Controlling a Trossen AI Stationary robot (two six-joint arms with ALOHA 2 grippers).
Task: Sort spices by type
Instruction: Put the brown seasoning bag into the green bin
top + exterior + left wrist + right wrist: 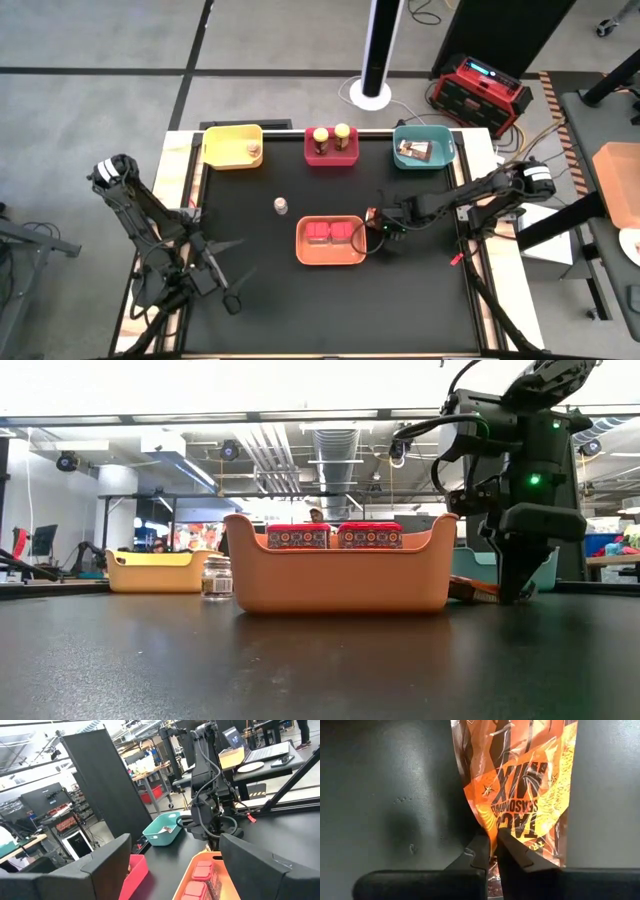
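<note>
- Our right hand (372, 226) is down on the black counter (300, 310), just beside the orange tray (330, 257), and its fingers are pinched together on an orange printed packet (520, 795).
- Only the right wrist view really shows that pinch: the two dark fingertips (482, 851) meet on the packet's edge, with the rest lying flat on the counter ahead of them.
- From above we can barely see that packet, the hand covers nearly all of it. In the low view just a thin sliver shows beside the tray.
- Two red tubs (331, 234) sit in the orange tray right next to the right hand. The low view shows their printed sides over the rim, the top view only their lids.
- Farther out from the right hand: a clear shaker (281, 206) loose on the counter on the tray's other side, two yellow-lidded jars (331, 137) in the red tray (331, 158), a second packet (415, 151) in the teal tray (445, 150).
- Something small sits in the yellow tray (225, 150), we can't make out what.
- Our left hand (222, 272) hangs over the near left part of the counter, fingers spread apart, nothing in them.
</note>
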